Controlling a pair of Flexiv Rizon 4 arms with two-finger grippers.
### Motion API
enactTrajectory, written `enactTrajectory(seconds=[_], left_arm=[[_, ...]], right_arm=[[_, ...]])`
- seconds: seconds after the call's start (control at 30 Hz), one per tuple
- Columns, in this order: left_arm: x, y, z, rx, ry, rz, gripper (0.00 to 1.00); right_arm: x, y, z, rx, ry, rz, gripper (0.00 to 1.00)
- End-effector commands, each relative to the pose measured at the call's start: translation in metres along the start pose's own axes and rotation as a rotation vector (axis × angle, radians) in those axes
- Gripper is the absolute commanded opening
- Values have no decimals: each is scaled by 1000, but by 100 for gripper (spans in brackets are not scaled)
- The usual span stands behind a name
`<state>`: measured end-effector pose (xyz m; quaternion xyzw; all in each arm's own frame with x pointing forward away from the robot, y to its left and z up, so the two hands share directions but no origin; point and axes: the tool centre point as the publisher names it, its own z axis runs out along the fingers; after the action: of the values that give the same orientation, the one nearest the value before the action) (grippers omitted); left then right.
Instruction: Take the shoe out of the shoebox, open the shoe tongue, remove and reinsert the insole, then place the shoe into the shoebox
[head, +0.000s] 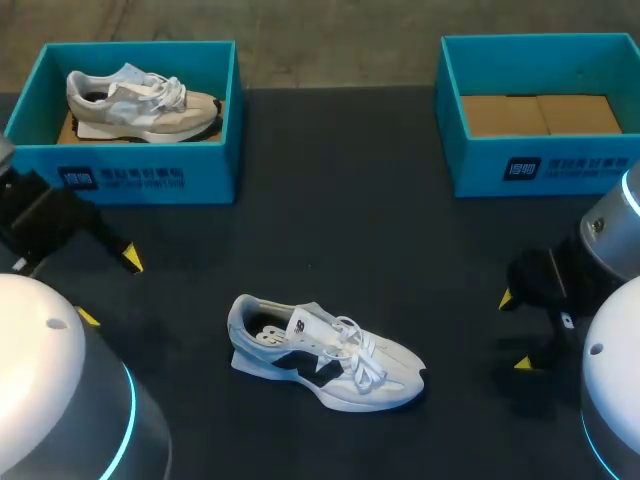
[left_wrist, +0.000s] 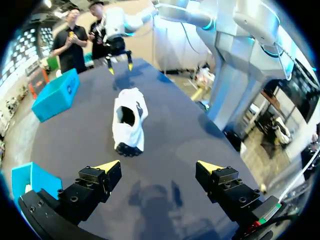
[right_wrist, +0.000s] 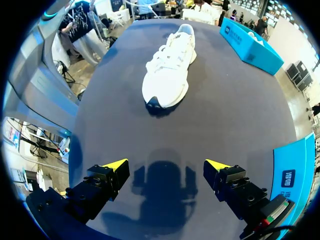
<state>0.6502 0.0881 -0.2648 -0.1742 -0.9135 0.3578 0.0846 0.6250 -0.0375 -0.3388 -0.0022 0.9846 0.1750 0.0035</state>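
**Q:** Left gripper (left_wrist: 158, 166) and right gripper (right_wrist: 166, 164): how are they set?

**A:** Both are seen spread wide with nothing held, well above the table (head: 350, 220), one at each end of the white shoe (head: 325, 355).

**Q:** Where is that shoe placed?

**A:** It is stood on its sole mid-table, well apart from the empty shoebox (head: 540, 165), heel turned to the left gripper, toe to the right.

**Q:** How is the tongue (head: 303, 325) best opened?

**A:** By judgement, the heel should be steadied by the left gripper. The tongue's free edge should be pinched by the right and drawn toward the toe, with the laces (head: 355, 350) left unsnagged.
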Motion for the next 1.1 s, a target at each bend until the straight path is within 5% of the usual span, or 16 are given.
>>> enactTrajectory(seconds=[0.03, 0.4, 0.73, 1.1], left_arm=[[-2, 10, 13, 250, -110, -34, 100], [1, 8, 24, 270, -108, -37, 100], [-7, 29, 51, 520, -26, -10, 100], [8, 33, 68, 656, -91, -8, 100]], right_arm=[[2, 1, 0, 5, -4, 1, 100], [2, 1, 0, 5, -4, 1, 100], [2, 1, 0, 5, -4, 1, 100], [2, 1, 0, 5, -4, 1, 100]])
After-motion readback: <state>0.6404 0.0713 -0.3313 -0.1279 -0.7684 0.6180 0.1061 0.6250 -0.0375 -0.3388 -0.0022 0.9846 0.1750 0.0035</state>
